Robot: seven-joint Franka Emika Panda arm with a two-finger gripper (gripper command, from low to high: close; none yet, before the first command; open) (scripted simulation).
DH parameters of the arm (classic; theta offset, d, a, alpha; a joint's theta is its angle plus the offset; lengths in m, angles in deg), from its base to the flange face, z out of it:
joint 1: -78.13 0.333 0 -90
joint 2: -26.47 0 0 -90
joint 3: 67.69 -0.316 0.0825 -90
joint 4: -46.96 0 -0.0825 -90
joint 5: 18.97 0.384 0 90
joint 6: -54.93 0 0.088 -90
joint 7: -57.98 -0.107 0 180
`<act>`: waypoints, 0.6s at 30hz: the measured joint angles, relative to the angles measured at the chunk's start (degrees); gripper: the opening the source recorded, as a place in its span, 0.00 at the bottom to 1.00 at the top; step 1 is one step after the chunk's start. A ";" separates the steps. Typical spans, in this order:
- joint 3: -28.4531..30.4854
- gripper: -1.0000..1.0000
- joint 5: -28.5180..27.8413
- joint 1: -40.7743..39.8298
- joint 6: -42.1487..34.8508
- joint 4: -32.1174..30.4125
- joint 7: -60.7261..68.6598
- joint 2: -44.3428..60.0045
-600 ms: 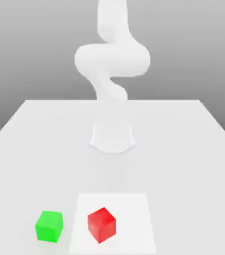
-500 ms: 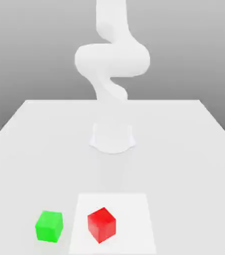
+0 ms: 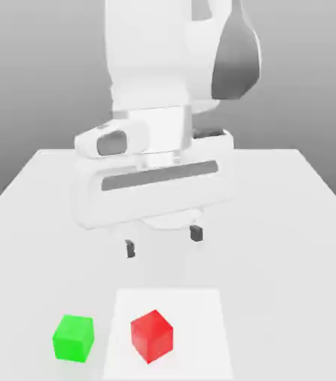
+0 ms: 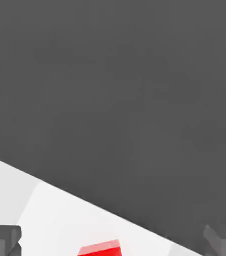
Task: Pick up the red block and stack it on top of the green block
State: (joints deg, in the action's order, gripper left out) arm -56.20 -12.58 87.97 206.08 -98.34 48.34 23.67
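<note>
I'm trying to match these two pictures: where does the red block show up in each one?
Exterior view: the red block is near the bottom, just off centre toward the exterior view's left.
Hand view: it is partly visible at the picture's edge.
Shared landmark: the white square under the block.

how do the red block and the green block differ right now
The red block sits on the white square, while the green block sits beside that square, toward the exterior view's left. The red block has an upright edge turned toward the camera; the green block shows it a broad face nearly square on. Both are plain cubes of similar size, and neither is stacked on the other.
</note>
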 joint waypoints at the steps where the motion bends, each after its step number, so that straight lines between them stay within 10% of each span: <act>1: 0.07 0.50 -0.13 -0.05 0.96 -0.66 1.43 2.02; 10: -3.61 0.50 2.22 -3.65 13.23 -1.91 9.76 20.22; 11: -4.12 0.00 2.94 -4.00 14.31 -1.71 10.31 21.55; 18: -4.16 0.00 2.78 -4.07 14.18 -1.72 10.20 21.48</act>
State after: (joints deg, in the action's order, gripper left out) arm -60.36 -9.79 83.90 220.26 -100.06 58.54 45.15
